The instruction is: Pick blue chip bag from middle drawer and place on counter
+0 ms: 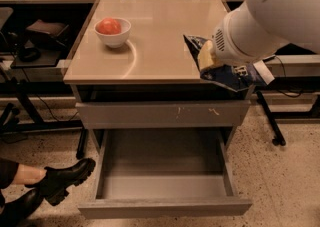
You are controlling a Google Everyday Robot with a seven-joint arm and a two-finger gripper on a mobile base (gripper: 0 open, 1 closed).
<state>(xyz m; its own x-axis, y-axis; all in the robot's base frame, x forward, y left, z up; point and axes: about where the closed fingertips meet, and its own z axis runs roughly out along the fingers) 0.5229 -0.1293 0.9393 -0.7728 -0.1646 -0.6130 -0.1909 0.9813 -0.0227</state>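
**Bag in gripper at counter's right front edge**

Gripper [207, 60] sits at the right front edge of the counter [160, 46], mostly hidden behind the bulky white arm [260, 21] that comes in from the upper right. One yellowish finger [205, 57] shows, pressed against the blue chip bag [227, 75]; the gripper is clamped on the bag.

Bag hangs clear of the counter, tilted. Its upper pointed corner reaches over the counter surface, and its lower part overhangs the front edge, near the right end of the upper drawer front [165, 114].

Middle drawer [162, 171] is pulled fully out below, grey floor in full view. The upper drawer front is closed and has small pale scuff marks right of centre.

White bowl [113, 37] stands on the left rear part of the counter, well apart from the bag, with a red fruit [109, 26] inside it.

Black boot [67, 177] is on a person's foot just beside the open drawer's left front corner; contact cannot be told.
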